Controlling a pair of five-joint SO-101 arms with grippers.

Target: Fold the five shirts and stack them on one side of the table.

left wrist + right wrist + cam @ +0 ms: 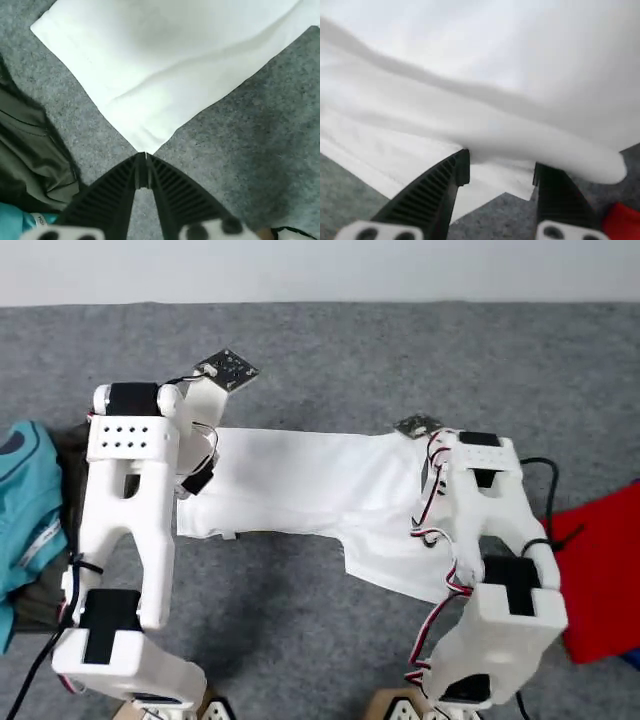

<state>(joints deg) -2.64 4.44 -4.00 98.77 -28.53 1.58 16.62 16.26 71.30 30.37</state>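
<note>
White shirt (300,485) lies partly folded mid-tabletop (330,350). Left end effector (143,165) is closed together, holding a corner on its left side. Right end effector (501,172) is spread apart, straddling a raised fold on the shirt's right side.

Smooth matt cloth shirt (300,485) on rough fuzzy table covering (350,350); ribbed matt plastic fingers (437,190).
</note>
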